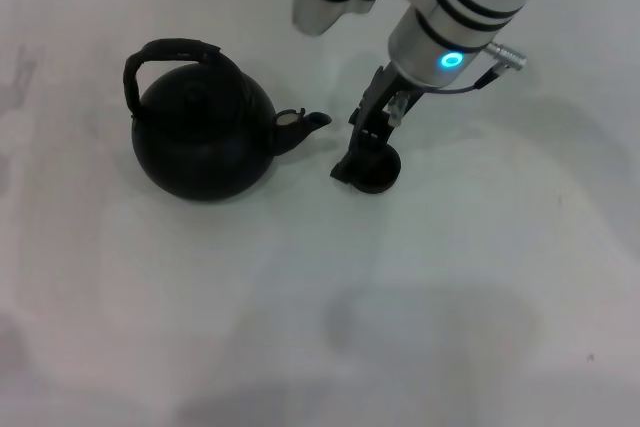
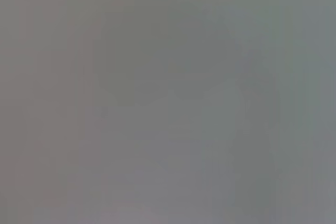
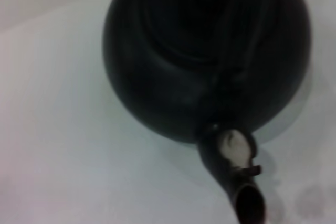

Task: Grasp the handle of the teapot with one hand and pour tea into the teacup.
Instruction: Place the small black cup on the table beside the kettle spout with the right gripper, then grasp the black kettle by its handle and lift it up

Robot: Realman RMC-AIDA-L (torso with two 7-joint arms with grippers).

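Note:
The matte black teapot (image 1: 205, 142) stands left of centre on the white table, its arched handle (image 1: 175, 52) rising over the lid and its short spout (image 1: 305, 125) pointing right. Just beyond the spout tip sits the tiny dark teacup (image 1: 382, 177). My right gripper (image 1: 365, 152) reaches down from the upper right and is right at the teacup, touching or overlapping its left side. The right wrist view looks onto the teapot (image 3: 205, 56) and its spout (image 3: 244, 192) from close by. My left gripper is out of view, and its wrist view is plain grey.
The white tabletop (image 1: 450, 297) stretches bare in front of and to the right of the teacup. My right arm's white forearm (image 1: 470, 7) with a blue light ring hangs over the back right of the table.

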